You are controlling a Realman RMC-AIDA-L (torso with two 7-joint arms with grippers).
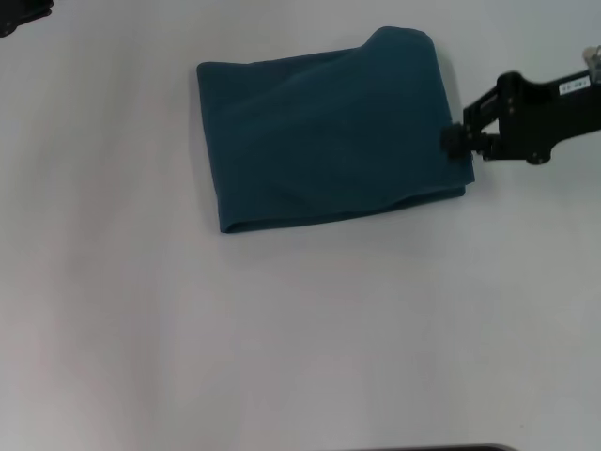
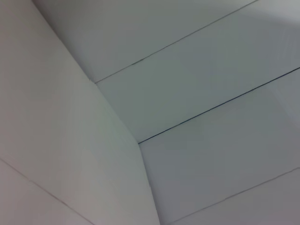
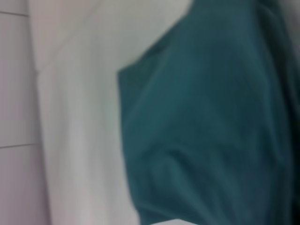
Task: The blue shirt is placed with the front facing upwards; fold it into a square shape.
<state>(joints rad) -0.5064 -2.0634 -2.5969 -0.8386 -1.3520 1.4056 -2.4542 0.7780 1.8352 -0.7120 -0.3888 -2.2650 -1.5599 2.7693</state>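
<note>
- though folded into a compact rectangle, the dark teal-blue cotton shirt (image 1: 329, 136) lies near the white bench's (image 1: 282, 348) far edge with one corner bulging.
- the black right gripper (image 1: 454, 139) touches its right edge; i cannot tell whether its jaws grip cloth.
- the left gripper is mostly out of view, its tip showing at the head view's top-left corner.
- judging by shape, only squaring remains.

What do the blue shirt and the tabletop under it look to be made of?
The blue shirt: soft matte knit, probably cotton, with gentle creases and rounded folded edges. The table: smooth white hard surface, maybe laminate, with a faint sheen. The right gripper sits at the shirt's right edge.
</note>
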